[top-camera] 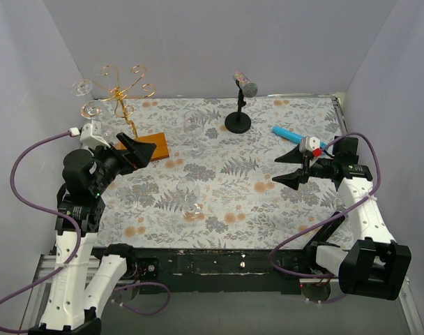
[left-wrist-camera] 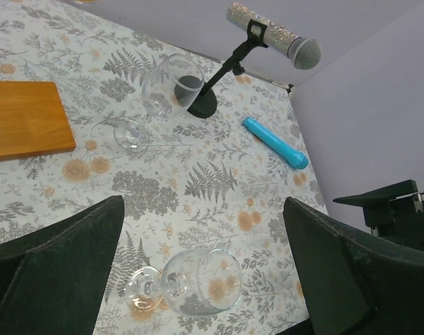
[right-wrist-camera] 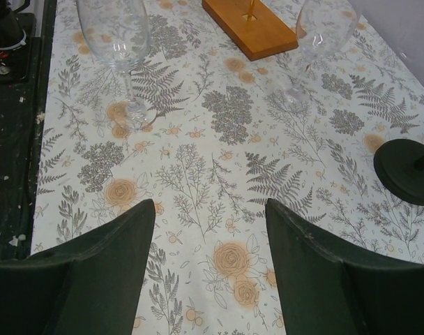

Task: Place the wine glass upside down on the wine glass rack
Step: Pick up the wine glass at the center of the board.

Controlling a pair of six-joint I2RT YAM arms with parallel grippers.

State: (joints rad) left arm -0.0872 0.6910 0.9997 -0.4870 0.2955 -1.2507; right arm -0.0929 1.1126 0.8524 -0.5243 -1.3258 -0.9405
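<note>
Left tool (top-camera: pixel 138 146) hovers released, its jaws spread wide with nothing between them, just over the near right corner of the wooden base (top-camera: pixel 160 144) of the wine glass rack (top-camera: pixel 121 94). The rack stands on the table (top-camera: pixel 219 167) by the left wall. The left arm rises from its mount, folds sharply at the elbow and holds the wrist roughly level, with the fingers pointing right, past that base. One wine glass, the near wine glass (top-camera: pixel 192 199), stands upright on its foot to the right of the rack's base and closer to the arms, well apart from it and touched by neither tool. A far wine glass (left-wrist-camera: pixel 167 87) stands upright between the rack's base and the black microphone stand (top-camera: pixel 238 118). Clear glass shapes seem to hang from the rack's left-hand curls. Well to the right of the rack, past the microphone stand, the right tool (top-camera: pixel 286 169) hangs above the table, also open and empty. Its forearm leans inward and the wrist is turned so that the fingers point left toward the rack. A blue tube (top-camera: pixel 290 134) lies just behind it.
</note>
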